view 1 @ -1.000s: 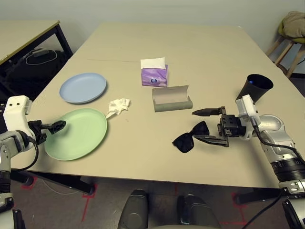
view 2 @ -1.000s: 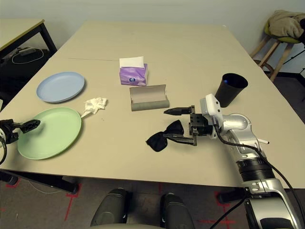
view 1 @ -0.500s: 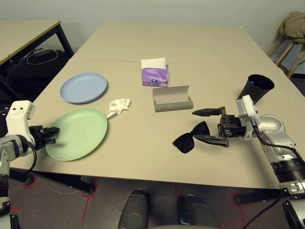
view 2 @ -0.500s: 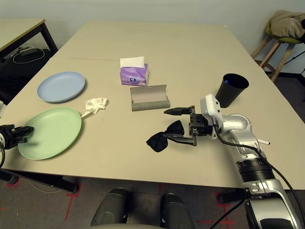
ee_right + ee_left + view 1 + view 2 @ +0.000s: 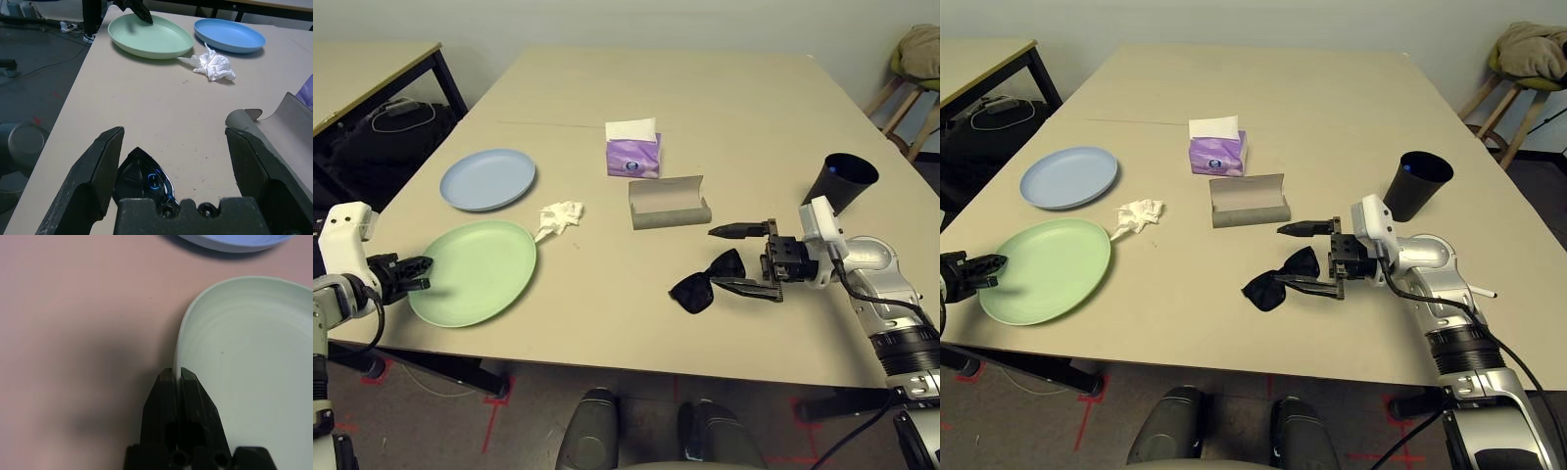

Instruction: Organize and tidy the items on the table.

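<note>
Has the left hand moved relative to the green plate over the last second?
Hardly. The left hand has stayed about where it was at the green plate's near-left rim, and its fingers, open before, are now shut on that rim.

I see smaller beige table with black legs (image 5: pixel 372 73) at far left, apart from work surface. Under it, dark bag (image 5: pixel 396 132) on floor with pale cable (image 5: pixel 391 106) coiled on top. At far right, wooden stool (image 5: pixel 901 103) carrying tan bundle of cloth (image 5: pixel 918 47). Red tape marks (image 5: pixel 494 416) on dark floor near front edge.
</note>
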Controlling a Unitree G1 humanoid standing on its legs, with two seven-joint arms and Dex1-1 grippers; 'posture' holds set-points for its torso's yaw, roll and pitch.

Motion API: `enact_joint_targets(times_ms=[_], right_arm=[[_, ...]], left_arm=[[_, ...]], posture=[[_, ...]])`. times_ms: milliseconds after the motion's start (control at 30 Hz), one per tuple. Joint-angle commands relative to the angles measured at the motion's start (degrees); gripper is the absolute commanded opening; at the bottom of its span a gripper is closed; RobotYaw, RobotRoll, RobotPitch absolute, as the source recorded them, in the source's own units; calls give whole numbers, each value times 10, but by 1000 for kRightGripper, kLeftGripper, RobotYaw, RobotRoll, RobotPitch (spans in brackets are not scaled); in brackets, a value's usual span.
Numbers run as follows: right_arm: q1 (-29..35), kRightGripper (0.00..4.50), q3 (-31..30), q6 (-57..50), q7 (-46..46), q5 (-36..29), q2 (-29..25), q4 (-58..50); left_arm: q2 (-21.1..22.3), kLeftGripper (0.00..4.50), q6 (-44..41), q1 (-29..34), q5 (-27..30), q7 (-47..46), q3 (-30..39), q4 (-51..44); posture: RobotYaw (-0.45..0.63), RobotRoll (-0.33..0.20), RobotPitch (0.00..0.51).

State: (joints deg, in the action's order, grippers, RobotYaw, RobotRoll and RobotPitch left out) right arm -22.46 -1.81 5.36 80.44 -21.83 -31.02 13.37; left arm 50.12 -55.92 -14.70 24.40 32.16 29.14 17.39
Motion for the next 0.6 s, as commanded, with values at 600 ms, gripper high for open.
enact_joint_targets(times_ms=[600], right_arm=[[0,4500,-7,-1,-16,4,0,-13]], left_arm=[[-88,34,-105,-157,45,-177,106,-42]], posture=[[265,0,54]])
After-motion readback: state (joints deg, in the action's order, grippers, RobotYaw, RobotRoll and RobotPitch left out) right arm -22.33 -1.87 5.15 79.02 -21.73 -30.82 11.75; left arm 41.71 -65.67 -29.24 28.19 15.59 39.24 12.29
